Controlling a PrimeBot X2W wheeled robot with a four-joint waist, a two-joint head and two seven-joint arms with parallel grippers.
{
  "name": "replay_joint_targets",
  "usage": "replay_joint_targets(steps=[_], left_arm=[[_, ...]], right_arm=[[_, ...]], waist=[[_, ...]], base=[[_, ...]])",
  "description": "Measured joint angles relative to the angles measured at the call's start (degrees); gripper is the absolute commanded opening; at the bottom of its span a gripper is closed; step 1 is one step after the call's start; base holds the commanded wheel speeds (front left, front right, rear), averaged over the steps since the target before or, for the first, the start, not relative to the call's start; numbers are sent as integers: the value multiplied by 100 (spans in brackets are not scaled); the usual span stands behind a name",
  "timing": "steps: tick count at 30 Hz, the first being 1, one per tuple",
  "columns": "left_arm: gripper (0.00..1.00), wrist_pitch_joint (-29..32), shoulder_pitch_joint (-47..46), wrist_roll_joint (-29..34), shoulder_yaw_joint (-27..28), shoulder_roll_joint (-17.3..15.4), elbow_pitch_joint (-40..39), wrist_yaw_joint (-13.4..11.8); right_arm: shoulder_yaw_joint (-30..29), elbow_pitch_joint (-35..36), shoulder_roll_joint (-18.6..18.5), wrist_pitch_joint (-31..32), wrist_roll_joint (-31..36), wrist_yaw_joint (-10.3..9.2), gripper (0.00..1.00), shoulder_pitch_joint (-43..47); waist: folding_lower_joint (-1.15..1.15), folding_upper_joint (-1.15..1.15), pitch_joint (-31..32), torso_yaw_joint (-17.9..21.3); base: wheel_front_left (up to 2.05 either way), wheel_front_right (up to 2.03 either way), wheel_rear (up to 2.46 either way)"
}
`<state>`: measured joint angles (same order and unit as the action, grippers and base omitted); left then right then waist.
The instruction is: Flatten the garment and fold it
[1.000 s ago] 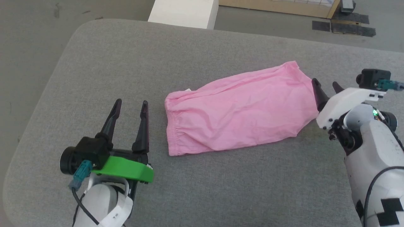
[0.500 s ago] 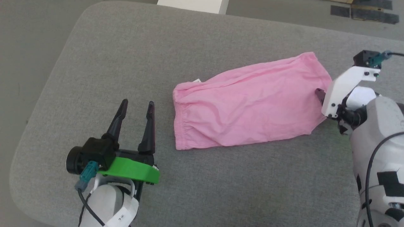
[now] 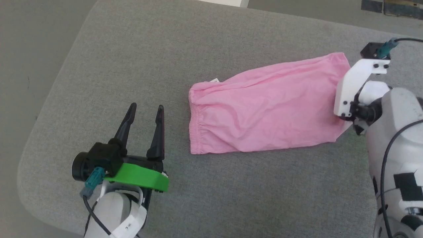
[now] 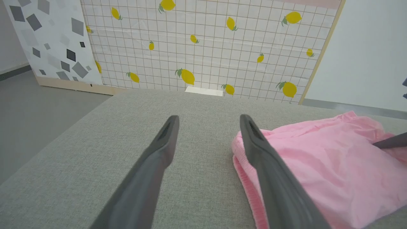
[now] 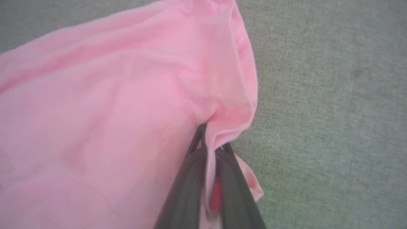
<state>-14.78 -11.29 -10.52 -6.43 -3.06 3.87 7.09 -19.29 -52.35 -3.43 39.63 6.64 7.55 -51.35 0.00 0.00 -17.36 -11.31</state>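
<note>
Your light pink, thin, wrinkly garment (image 3: pixel 264 109) lies on the grey fabric desk (image 3: pixel 165 49), long axis left-to-right, gathered waistband (image 3: pixel 195 125) pointing left. Your right claw (image 5: pixel 213 140) pinches its right edge; your left claw (image 3: pixel 147 106) is spread, near the waistband.

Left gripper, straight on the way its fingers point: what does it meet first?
Probably nothing: the left gripper, open, points along bare gray cushion. The pink garment lies off to its right; its waistband sits close beside the nearer finger, so a brush is possible.
</note>
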Motion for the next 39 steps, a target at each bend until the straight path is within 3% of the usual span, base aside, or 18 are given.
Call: replay_joint_targets(steps=[8,20,28,31,32,39], left_arm=[[100,0,20,-9,66,3,91,0],[100,0,188,-7,121,7,200,1],[100,0,249,3,164,8,202,1],[100,0,255,3,144,8,212,1],[100,0,302,3,116,8,237,1],[100,0,313,3,84,8,269,1]], right_arm=[[62,556,2,-241,-330,2,0,631],[-359,2331,-746,-202,-288,2,0,2184],[-492,3322,-839,-81,2,2,0,2771],[-282,3667,-850,-82,58,2,0,2857],[457,4311,-877,-64,63,2,0,2882],[2094,5023,-1083,378,-177,2,0,2848]], waist=[[0,0,204,61],[0,0,609,365],[0,0,757,624],[0,0,807,673],[0,0,861,685],[0,0,905,619]], base=[[0,0,0],[0,0,0],[0,0,0],[0,0,0],[0,0,0],[0,0,0]])
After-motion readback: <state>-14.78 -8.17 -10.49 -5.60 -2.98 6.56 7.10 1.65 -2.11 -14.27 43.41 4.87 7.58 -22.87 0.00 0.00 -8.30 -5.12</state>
